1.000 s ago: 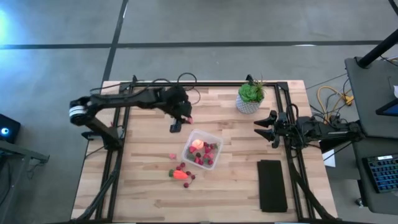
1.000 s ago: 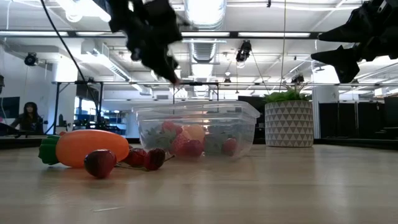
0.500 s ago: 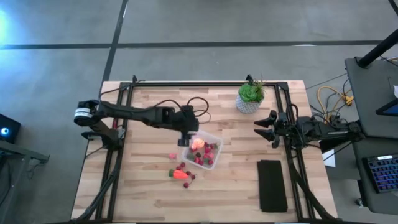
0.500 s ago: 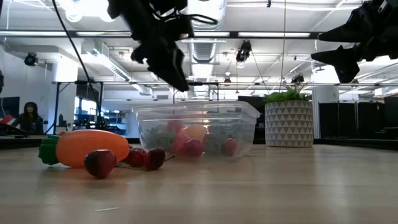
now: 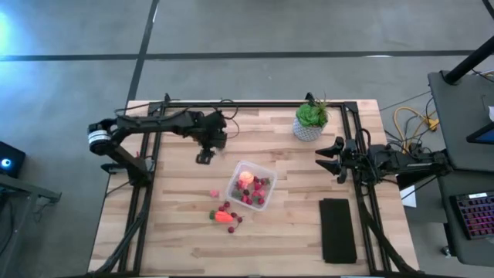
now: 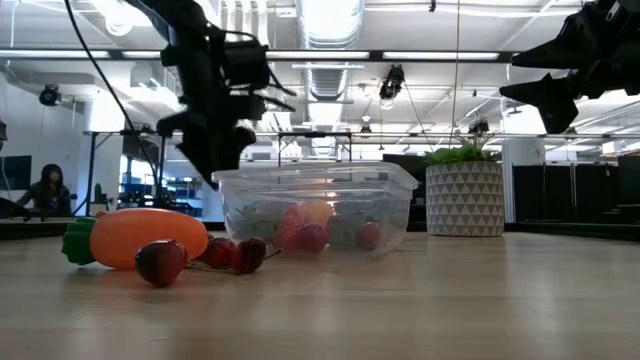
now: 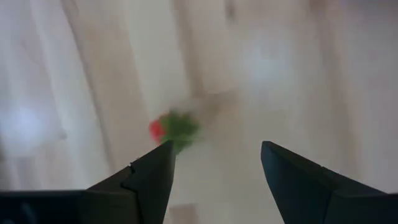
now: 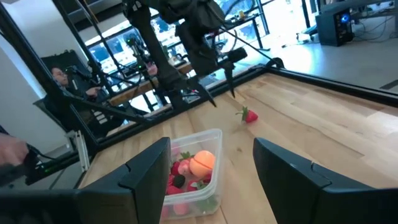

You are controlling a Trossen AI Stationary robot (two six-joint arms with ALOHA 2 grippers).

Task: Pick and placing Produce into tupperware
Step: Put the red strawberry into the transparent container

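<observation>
Box (image 5: pixel 251 185), clear plastic, near table centre, holding red berries and a pink-orange round fruit (image 5: pixel 245 178). Loose produce at its 7 o'clock: carrot (image 5: pixel 224 217) with dark red berries around it; one strawberry (image 5: pixel 214 193) alone at 9 o'clock. Left gripper (image 5: pixel 204 157) at the box's 10 o'clock, raised off the wood, fingers apart and empty; its wrist view shows a blurred red-and-green piece (image 7: pixel 171 129), probably a strawberry, on the wood ahead. Right gripper (image 5: pixel 327 158) waits at 3 o'clock, fingers apart, empty. Potted plant (image 5: pixel 310 121) at 1 o'clock. Black slab (image 5: pixel 337 229) at 4 o'clock. Nothing stands between gripper and box.
</observation>
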